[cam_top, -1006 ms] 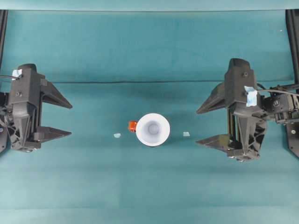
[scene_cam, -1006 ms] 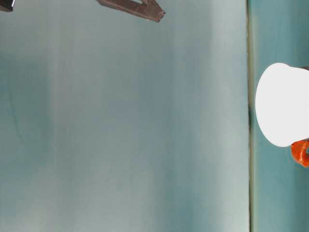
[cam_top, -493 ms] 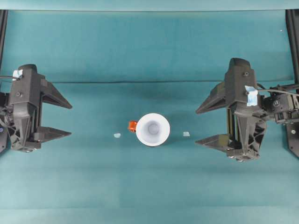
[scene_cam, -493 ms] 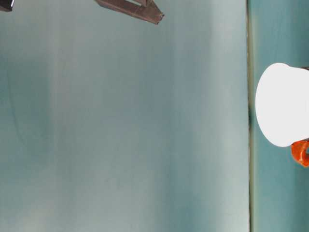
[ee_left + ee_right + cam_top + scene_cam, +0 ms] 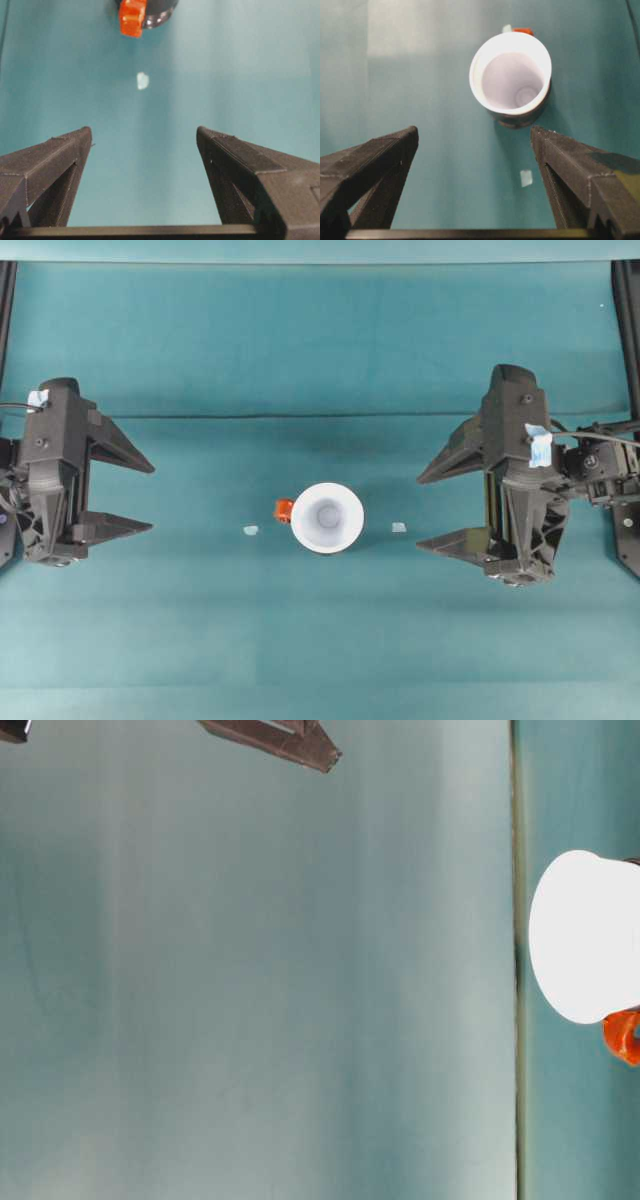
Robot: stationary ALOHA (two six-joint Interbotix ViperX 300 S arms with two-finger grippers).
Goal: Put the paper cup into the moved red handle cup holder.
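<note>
A: Where does the paper cup point(image 5: 327, 517) sit?

B: Upright in the middle of the teal worktop point(image 5: 320, 360), inside the red handle cup holder point(image 5: 285, 510). From overhead its white rim covers nearly all of the black holder, and the orange-red handle pokes out on the left side.

A: Can you see the holder's body anywhere?

B: Yes. In the right wrist view a dark band of it shows just under the cup's rim, and the left wrist view catches its glossy black base with the handle at the front.

A: And the arms?

B: The left gripper point(image 5: 140, 498) is at the left edge, well apart from the cup, with its jaws spread wide and nothing between them. The right gripper point(image 5: 432, 510) is at the right, also well clear, its jaws likewise spread and empty.

A: Anything else on the cloth?

B: Two small pale scraps. One scrap point(image 5: 250, 531) lies left of the handle, the other scrap point(image 5: 399, 527) lies right of the cup.
</note>
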